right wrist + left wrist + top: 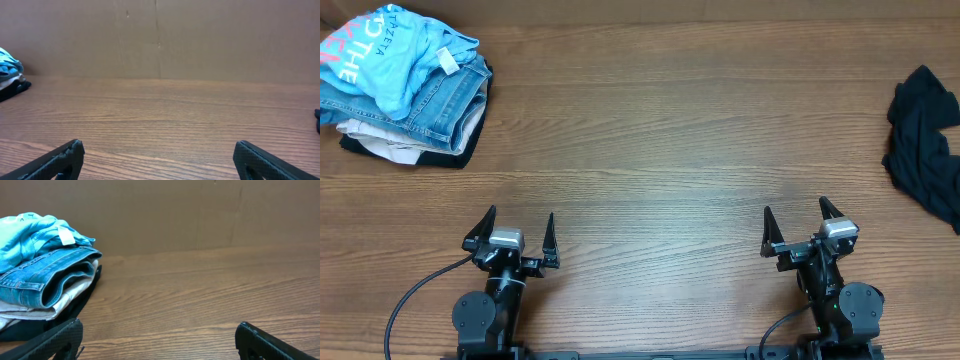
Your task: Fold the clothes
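Overhead, we see the sky-blue T-shirt crumpled on top of a pile at the far left corner of the wooden table. White and red lettering shows on its fabric, and a small white tag sticks out at its right side. Under it lie folded blue jeans, then a cream garment, then a black garment at the bottom.

Our left gripper sits at the near edge of the table, its jaws spread wide over bare wood and pointing toward the far side. The T-shirt lies well apart from it, farther across the table and off to its left. From the left wrist, the pile fills the left of the frame with the T-shirt resting on the jeans, and the two black fingers sit low in the corners.

Our right gripper also sits at the near edge, equally spread. The T-shirt is far to its left; the right wrist view catches only a sliver of blue at its left border. A dark navy garment lies bunched at the table's right edge, ahead and to the right of this gripper, well apart from it. A brown wall stands behind the table.
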Action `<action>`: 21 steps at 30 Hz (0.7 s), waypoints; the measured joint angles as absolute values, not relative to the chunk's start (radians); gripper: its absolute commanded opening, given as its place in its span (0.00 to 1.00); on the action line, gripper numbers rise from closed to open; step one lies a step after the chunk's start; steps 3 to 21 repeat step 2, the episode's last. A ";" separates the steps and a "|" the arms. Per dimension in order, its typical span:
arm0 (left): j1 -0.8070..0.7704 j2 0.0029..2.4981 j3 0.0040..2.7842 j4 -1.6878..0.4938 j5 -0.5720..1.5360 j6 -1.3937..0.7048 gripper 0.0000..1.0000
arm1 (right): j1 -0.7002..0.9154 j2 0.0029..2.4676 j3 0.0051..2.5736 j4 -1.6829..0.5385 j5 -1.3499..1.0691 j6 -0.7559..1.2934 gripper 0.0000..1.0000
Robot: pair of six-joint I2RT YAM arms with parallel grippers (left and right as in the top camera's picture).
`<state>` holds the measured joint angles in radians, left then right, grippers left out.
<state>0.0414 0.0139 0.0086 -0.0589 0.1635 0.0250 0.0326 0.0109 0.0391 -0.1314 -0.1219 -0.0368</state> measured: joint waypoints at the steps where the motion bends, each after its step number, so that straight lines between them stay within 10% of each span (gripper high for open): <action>1: 0.041 0.014 0.009 -0.059 0.163 0.025 1.00 | 0.033 0.011 0.039 -0.132 -0.122 -0.036 1.00; 21: 0.041 0.014 0.009 -0.059 0.164 0.025 1.00 | 0.033 0.011 0.039 -0.132 -0.122 -0.036 1.00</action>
